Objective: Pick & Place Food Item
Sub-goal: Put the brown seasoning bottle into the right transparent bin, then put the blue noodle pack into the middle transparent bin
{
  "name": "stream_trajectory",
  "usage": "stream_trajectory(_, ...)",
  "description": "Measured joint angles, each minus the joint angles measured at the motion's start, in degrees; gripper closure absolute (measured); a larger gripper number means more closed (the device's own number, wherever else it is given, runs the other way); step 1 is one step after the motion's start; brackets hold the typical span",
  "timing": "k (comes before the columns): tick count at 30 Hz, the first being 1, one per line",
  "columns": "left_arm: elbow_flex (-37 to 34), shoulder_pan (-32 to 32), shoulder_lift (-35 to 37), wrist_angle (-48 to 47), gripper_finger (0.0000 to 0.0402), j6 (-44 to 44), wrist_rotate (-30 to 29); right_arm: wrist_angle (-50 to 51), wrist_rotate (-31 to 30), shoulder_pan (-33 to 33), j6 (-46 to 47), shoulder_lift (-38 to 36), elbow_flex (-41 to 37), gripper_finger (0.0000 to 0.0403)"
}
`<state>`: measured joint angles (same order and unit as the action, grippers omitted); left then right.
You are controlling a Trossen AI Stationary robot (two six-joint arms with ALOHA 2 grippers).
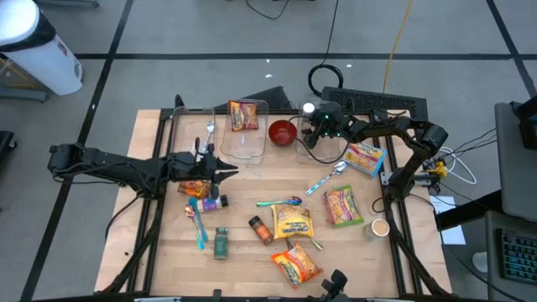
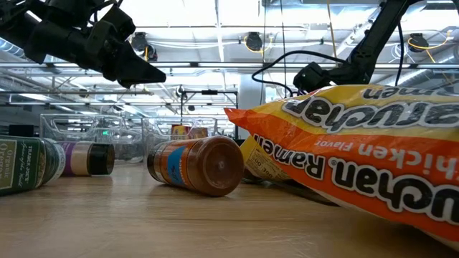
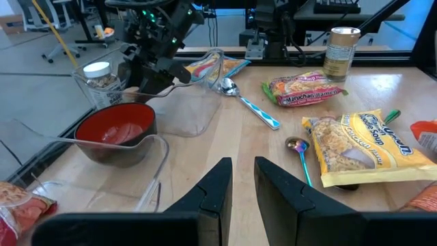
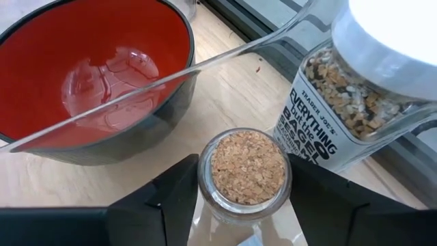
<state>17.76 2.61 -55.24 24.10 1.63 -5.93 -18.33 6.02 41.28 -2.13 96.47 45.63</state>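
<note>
My right gripper [image 4: 244,179] is at the table's far side, beside the red bowl [image 1: 283,132], with its fingers on either side of a small glass jar of brown grains [image 4: 247,171]. Next to it stands a white-lidded seasoning jar [image 4: 355,102], behind the rim of a clear container [image 4: 239,51]. My left gripper [image 1: 228,172] hovers above the table's left half. Its fingers [image 3: 212,188] are a narrow gap apart with nothing between them. My right gripper has the small jar's round side wall [image 4: 205,179] between its two fingers, one finger on each side. The jar's round end, showing brown grains, faces the wrist camera. The gripper slants down from the table's right. What the jar rests on is hidden.
A second clear container [image 1: 243,138] holds a ramen pack [image 1: 243,115]. Ramen packs [image 1: 291,222], [image 1: 342,205], [image 1: 295,264], spoons [image 1: 281,202], spice bottles [image 2: 197,165] and a tin [image 1: 380,226] lie across the middle and near side.
</note>
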Motion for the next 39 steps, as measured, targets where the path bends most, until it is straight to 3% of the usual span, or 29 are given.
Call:
stream_trajectory(25, 0.0, -0.01, 0.0, -0.01, 0.033, 0.66, 0.0, -1.55, -0.18, 0.0, -1.68, -0.12, 0.0, 0.0184)
stream_trajectory(34, 0.0, -0.01, 0.0, -0.03, 0.033, 0.89, -0.02, -1.06, -0.2, 0.0, -3.26, -4.19, 0.0, 0.0184)
stream_trajectory(39, 0.0, 0.0, 0.0, -0.03, 0.033, -0.51, 0.0, 5.16, -0.2, 0.0, -4.64, -9.17, 0.0, 0.0187)
